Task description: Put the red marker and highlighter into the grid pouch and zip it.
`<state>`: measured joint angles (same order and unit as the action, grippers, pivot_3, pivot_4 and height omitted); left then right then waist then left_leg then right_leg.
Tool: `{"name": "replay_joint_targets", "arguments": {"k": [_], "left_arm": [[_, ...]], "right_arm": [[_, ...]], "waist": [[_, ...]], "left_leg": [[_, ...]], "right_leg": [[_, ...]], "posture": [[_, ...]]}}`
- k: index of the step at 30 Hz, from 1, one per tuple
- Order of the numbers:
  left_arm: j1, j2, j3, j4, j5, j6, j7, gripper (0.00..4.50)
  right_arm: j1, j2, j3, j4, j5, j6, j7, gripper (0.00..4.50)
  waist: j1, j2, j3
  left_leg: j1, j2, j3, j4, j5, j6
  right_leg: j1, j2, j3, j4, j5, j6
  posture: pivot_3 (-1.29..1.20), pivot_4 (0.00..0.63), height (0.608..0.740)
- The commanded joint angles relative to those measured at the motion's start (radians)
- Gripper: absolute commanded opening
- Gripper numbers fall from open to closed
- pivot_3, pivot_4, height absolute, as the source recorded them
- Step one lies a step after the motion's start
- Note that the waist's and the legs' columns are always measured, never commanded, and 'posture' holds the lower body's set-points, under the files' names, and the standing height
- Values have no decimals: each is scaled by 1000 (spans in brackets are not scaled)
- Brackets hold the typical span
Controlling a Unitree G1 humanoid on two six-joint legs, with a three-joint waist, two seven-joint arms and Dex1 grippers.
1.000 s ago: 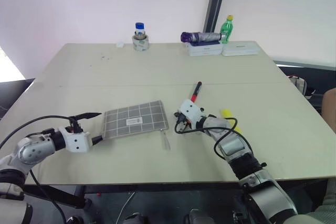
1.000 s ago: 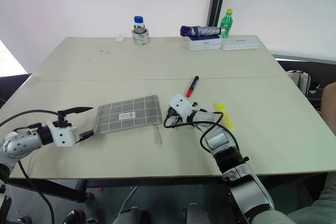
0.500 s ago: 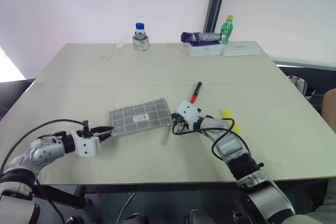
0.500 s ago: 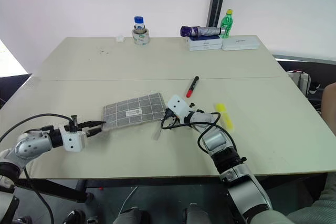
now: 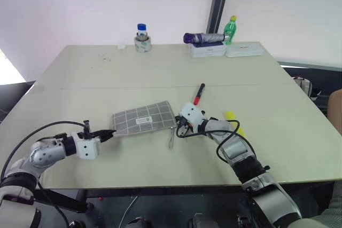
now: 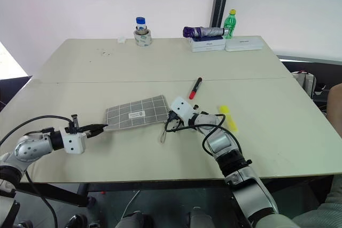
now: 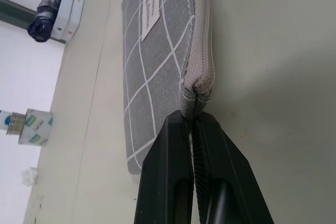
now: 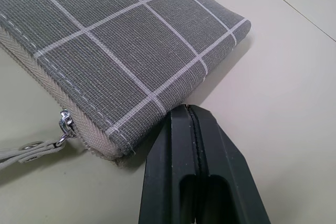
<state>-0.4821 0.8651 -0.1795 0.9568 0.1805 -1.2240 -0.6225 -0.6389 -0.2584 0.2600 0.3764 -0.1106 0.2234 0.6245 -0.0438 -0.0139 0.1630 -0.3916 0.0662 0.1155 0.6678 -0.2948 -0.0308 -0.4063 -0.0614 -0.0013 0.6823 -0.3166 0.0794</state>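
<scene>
The grid pouch point(image 5: 143, 119) lies flat in the middle of the table, grey with white lines and a small white label. My left gripper point(image 5: 109, 132) is shut on its left end; the left wrist view shows the fingertips point(image 7: 181, 121) pinching that corner of the pouch point(image 7: 157, 66). My right gripper point(image 5: 178, 126) is shut, its tips resting against the pouch's right corner point(image 8: 121, 40) beside the zipper pull point(image 8: 65, 121) and its strap point(image 5: 171, 140). The red marker point(image 5: 200, 93) lies just beyond the right gripper. The yellow highlighter point(image 5: 233, 119) lies to the right, partly behind my right forearm.
At the table's far edge stand a blue-capped bottle point(image 5: 141, 37), a folded purple umbrella point(image 5: 206, 38) on white boxes point(image 5: 244, 49) and a green bottle point(image 5: 231, 29). A seam runs across the table point(image 5: 107, 86). A person's arm point(image 5: 336, 110) shows at the right edge.
My left gripper went from open beside the pouch to shut on its left end. The pouch slid slightly right and turned, and its strap swung. The right gripper kept still.
</scene>
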Motion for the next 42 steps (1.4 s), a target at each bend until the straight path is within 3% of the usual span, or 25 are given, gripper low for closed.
{"name": "replay_joint_targets", "arguments": {"k": [1,4,7,15,21,24,27,34,37,40,42], "left_arm": [[54,-15,0,-56,-148,62,-104,11],[105,-9,20,-154,-275,134,-180,11],[155,12,42,-231,-304,157,-199,11],[228,4,57,-314,-199,173,-170,11],[242,3,74,-335,-191,195,-147,11],[240,-3,76,-350,-202,211,-152,940],[241,-13,74,-362,-177,210,-148,2387],[248,-28,60,-393,-192,225,-179,2387],[262,-27,53,-404,-240,260,-228,1558],[268,-23,66,-405,-236,252,-223,35],[273,-24,72,-409,-245,261,-227,35]], "right_arm": [[10,-17,-29,-36,29,3,18,0],[1,-40,-54,-41,48,3,32,0],[2,-68,-49,-30,40,-17,39,0],[30,-57,45,2,-35,-67,34,0],[46,-51,42,-49,-19,-47,73,0],[68,-43,68,-112,-12,-28,114,0],[80,-22,72,-139,-9,-8,115,0],[82,-5,70,-144,-18,1,106,0],[69,-14,61,-127,-23,-7,103,0],[65,-20,54,-122,-22,-10,102,0],[67,-22,53,-122,-22,-12,102,0]], "waist": [[0,0,0],[0,0,0],[0,0,0],[-3,-1,0],[-2,-1,0],[-1,-1,0],[-2,-1,0],[-1,-1,0],[-2,-1,0],[-1,-1,0],[-1,-1,0]], "left_leg": [[0,0,0,0,0,0],[0,0,0,0,0,0],[-1,1,-1,0,0,0],[0,0,-1,0,0,0],[1,0,-1,0,0,0],[1,0,-1,0,0,0],[1,0,-2,0,0,0],[1,0,-2,0,0,0],[1,0,-2,0,0,0],[1,0,-2,0,0,0],[1,0,-3,0,0,0]], "right_leg": [[0,0,0,0,0,0],[0,0,0,0,0,0],[-1,0,0,0,0,0],[-1,2,0,0,0,0],[1,2,1,0,0,0],[0,2,1,0,0,0],[0,2,0,0,0,0],[0,2,1,0,0,0],[0,2,1,0,0,0],[1,2,1,0,0,0],[0,2,1,0,0,0]], "posture": [[0,150,740],[0,150,740],[0,150,740],[0,150,740],[0,150,740],[0,150,740],[0,150,740],[0,150,740],[0,150,740],[0,150,740],[0,150,740]]}}
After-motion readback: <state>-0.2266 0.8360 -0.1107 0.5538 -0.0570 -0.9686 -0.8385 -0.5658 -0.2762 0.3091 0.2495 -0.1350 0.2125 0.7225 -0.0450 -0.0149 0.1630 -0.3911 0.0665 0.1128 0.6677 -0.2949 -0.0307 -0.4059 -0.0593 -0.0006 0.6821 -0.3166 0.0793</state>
